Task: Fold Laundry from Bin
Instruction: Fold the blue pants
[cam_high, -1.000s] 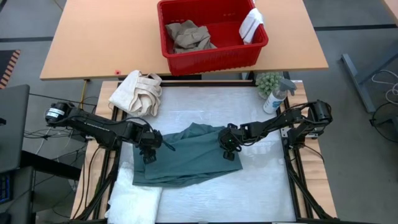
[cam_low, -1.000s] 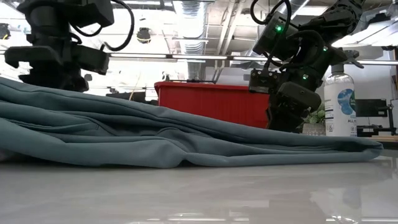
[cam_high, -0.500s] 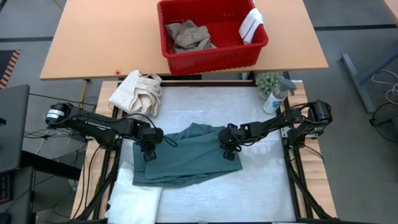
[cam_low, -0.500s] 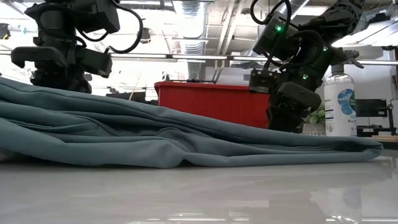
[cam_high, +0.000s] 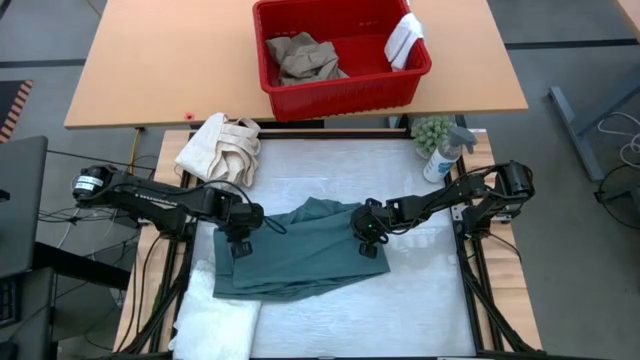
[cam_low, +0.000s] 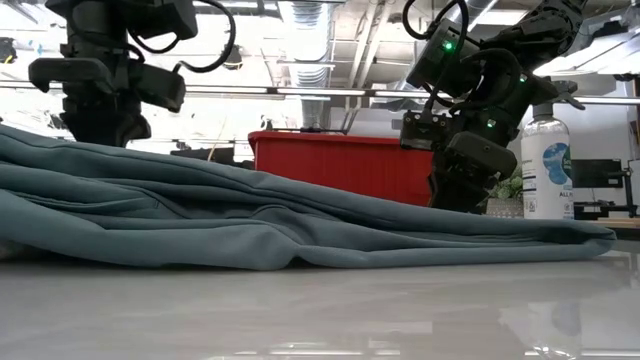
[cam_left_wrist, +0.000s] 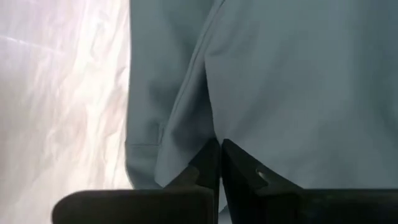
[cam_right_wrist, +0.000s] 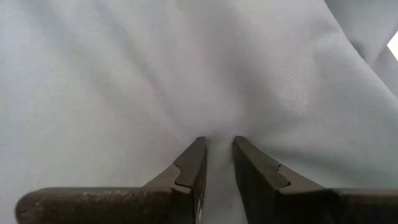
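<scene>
In the high view the teal-green garment (cam_high: 300, 255) lies spread across the middle of the pale surface (cam_high: 420, 310), slightly below the frame's centre. The left gripper (cam_high: 241, 238) sits on the garment's left edge with its fingers (cam_left_wrist: 208, 163) pressed together, a pinch of teal cloth caught between them. The right gripper (cam_high: 369, 240) rests on the garment's right edge; its fingers (cam_right_wrist: 194, 160) stand a narrow gap apart, with a ridge of the fabric gathered in that gap. At the top centre of the frame the red bin (cam_high: 340, 95) stands on a wooden table (cam_high: 150, 70), holding tan khaki trousers (cam_high: 303, 57) at its left and a small white cloth (cam_high: 404, 38) draped over its right rim. A white textured towel (cam_high: 215, 320) lies at the lower left, touching the garment's corner. A cream canvas bundle (cam_high: 220, 148) rests at the surface's upper left, and a spray bottle (cam_high: 440, 158) stands beside a small green plant (cam_high: 430, 130) at its upper right.
</scene>
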